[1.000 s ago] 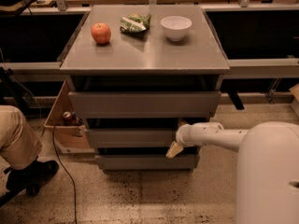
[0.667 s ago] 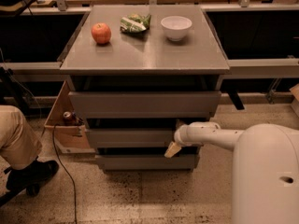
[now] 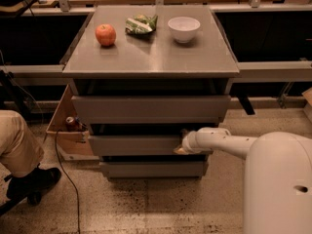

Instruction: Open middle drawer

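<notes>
lower centre of frame, camera view: gripper (image 3: 181, 148) has crept up against the right end of the middle drawer (image 3: 134, 144) front, mid-stack. grip state: cannot tell. front looks unmoved, so i judge the pull hasn't begun.

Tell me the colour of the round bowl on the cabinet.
White: the round bowl, camera view. The gripper is at the grey middle drawer.
</notes>
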